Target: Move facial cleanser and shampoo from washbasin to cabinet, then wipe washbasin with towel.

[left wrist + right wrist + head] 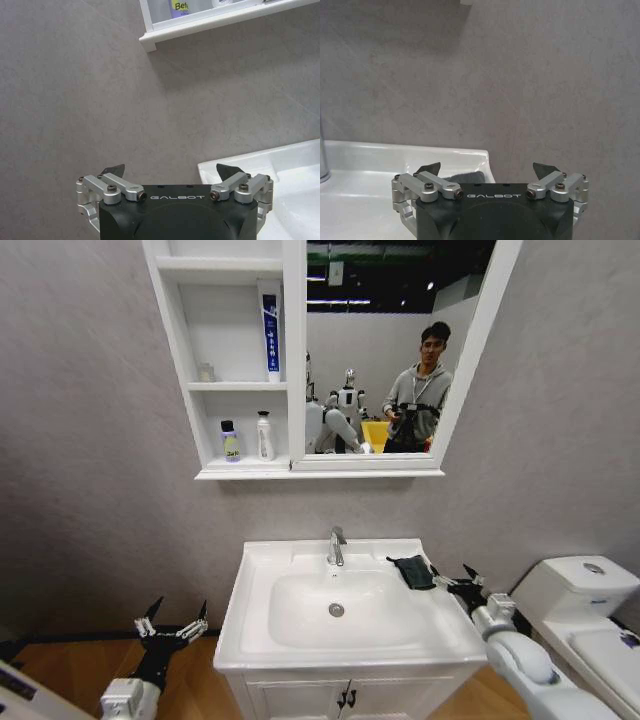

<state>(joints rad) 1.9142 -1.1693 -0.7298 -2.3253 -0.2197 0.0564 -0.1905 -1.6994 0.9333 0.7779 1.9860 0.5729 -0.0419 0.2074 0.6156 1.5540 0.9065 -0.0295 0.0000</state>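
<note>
We hold the right gripper (452, 580) with its jaws spread wide just beside the dark folded towel (413, 571), which lies on the washbasin (262, 570) rim at 3 o'clock of the chrome tap (337, 545); both bottles (231, 441) already stand on the cabinet (293, 360) bottom shelf. We judge the main risk to be a shallow approach: the fingertips could push the towel into the bowl or scrape the ceramic. The left gripper (172, 626), also spread, idles at 9 o'clock of the basin.
</note>
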